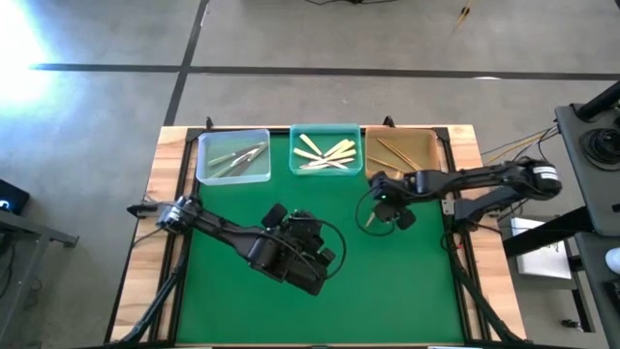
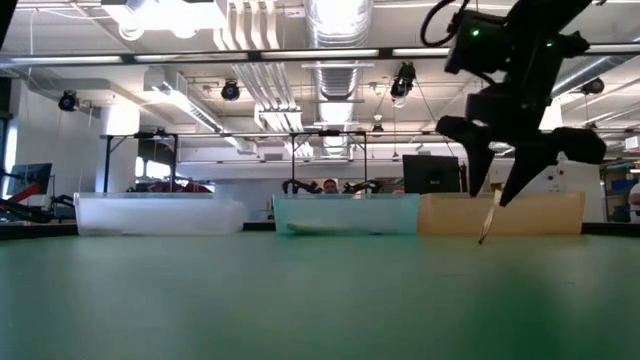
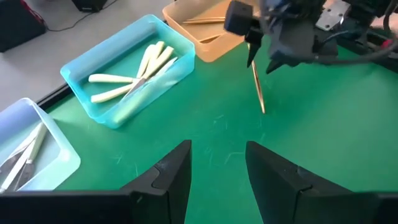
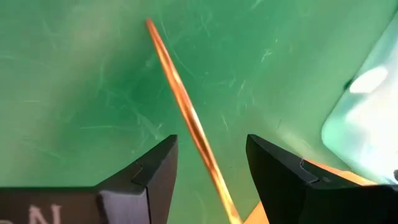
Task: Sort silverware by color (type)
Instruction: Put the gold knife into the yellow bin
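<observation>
While the green mat [image 1: 387, 291] spreads below it, we see the right gripper [image 1: 385, 215] just in front of the tan tray [image 1: 402, 152], closing on a tan-brown utensil [image 3: 257, 87] that slants tip-down beneath its fingers. Away to its side over the mat, the left gripper [image 3: 217, 168] waits with fingers apart.

Three trays [image 1: 232, 173] in row along table [image 1: 407, 291] far edge; silverware [image 1: 325, 153] in each.
</observation>
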Action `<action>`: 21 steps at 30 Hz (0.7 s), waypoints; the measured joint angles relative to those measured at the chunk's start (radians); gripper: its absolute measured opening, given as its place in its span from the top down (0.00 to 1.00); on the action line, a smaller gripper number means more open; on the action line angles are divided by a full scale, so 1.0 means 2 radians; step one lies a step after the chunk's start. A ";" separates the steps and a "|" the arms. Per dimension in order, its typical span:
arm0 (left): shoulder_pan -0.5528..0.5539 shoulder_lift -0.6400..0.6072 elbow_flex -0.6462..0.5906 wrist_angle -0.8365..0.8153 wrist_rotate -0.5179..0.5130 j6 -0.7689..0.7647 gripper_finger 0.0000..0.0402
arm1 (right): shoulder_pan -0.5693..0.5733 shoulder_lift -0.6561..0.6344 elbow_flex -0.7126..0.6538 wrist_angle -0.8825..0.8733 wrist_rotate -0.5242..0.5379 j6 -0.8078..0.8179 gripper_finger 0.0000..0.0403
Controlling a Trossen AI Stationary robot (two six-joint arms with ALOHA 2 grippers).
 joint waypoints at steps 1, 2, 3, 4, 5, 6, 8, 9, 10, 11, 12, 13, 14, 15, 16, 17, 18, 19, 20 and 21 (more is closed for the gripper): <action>0.000 0.000 0.000 0.000 0.000 0.000 0.66 | 0.000 0.013 0.007 -0.001 0.002 -0.003 0.55; 0.000 0.000 0.000 0.000 0.000 0.000 0.66 | -0.001 0.026 0.013 -0.001 0.002 -0.007 0.56; 0.000 0.000 0.000 0.000 0.000 -0.001 0.66 | -0.001 0.040 0.019 -0.002 0.002 -0.012 0.56; 0.000 0.000 0.000 0.000 0.000 -0.001 0.66 | -0.001 0.054 0.025 -0.002 0.002 -0.015 0.56; 0.000 0.000 0.000 0.000 0.000 -0.002 0.66 | -0.001 0.069 0.030 -0.004 0.002 -0.018 0.57; 0.000 0.000 0.000 0.000 0.000 -0.003 0.66 | -0.002 0.084 0.034 -0.008 0.002 -0.020 0.57; 0.000 0.000 0.000 0.000 0.000 -0.007 0.66 | -0.002 0.113 0.037 -0.014 0.002 -0.022 0.58; 0.000 0.000 0.000 0.001 0.000 -0.009 0.66 | -0.002 0.128 0.038 -0.014 0.002 -0.022 0.59; -0.001 0.000 0.000 0.001 0.000 -0.010 0.66 | -0.002 0.142 0.040 -0.016 0.002 -0.022 0.60; -0.001 0.000 0.000 0.001 0.000 -0.010 0.66 | -0.002 0.153 0.041 -0.014 0.004 -0.022 0.61; -0.001 0.001 0.000 0.001 0.000 -0.010 0.66 | -0.002 0.165 0.042 -0.017 0.004 -0.018 0.63; -0.002 0.001 0.000 0.001 0.000 -0.010 0.66 | -0.002 0.177 0.043 -0.021 0.006 -0.012 0.65; -0.002 0.001 0.000 0.001 0.000 -0.010 0.66 | -0.001 0.188 0.045 -0.026 0.010 -0.003 0.69; -0.003 0.001 0.000 0.001 0.000 -0.011 0.66 | -0.001 0.196 0.048 -0.032 0.014 0.010 0.74; -0.004 0.001 0.000 0.001 0.000 -0.012 0.66 | -0.001 0.203 0.053 -0.040 0.019 0.028 0.80; -0.004 0.001 0.000 0.001 0.000 -0.013 0.66 | 0.000 0.210 0.059 -0.048 0.021 0.048 0.87; -0.004 0.001 0.000 0.000 0.000 -0.013 0.66 | 0.000 0.213 0.066 -0.056 0.023 0.070 0.92; -0.004 0.001 0.000 0.000 0.000 -0.013 0.66 | -0.001 0.216 0.073 -0.062 0.029 0.092 0.94; -0.004 0.001 0.000 0.000 0.000 -0.013 0.66 | -0.001 0.217 0.081 -0.068 0.036 0.109 0.95; -0.004 0.001 0.000 -0.001 -0.001 -0.013 0.66 | -0.001 0.216 0.089 -0.074 0.039 0.122 0.96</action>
